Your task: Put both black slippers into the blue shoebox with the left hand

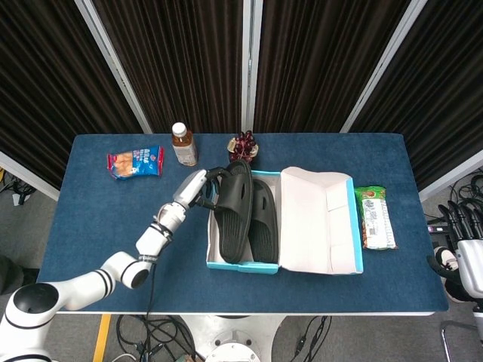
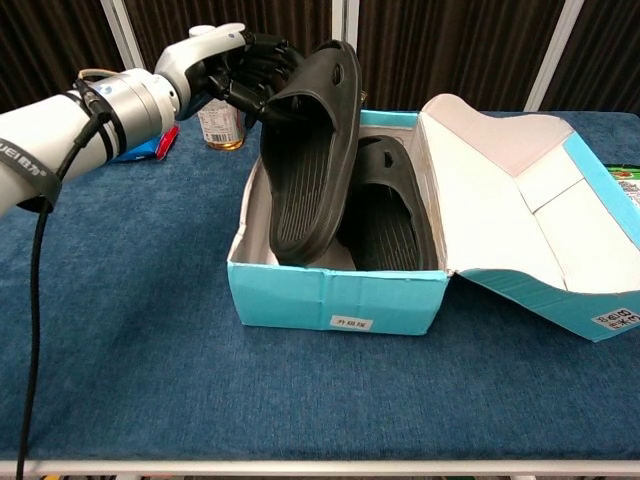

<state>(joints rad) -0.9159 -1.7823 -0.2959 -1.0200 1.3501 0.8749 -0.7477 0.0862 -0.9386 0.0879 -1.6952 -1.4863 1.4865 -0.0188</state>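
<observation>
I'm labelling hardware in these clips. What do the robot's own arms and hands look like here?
The left arm is white and tube-shaped with a silver-grey wrist section, dark rings between segments, pale lettering on a dark band and a thin black cable trailing below. The left hand has a pale back and black fingers. The right hand, at the head view's edge, likewise shows black fingers on a light grey body.

Bright even overhead light, soft faint shadows, sharp focus, dark curtains, mild edge distortion

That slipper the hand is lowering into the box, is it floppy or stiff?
Probably fairly stiff: the black slipper, gripped by the left hand near one end, keeps its shape without drooping. Likely light too. Its ribbed sole should resist sliding against the blue shoebox.
</observation>
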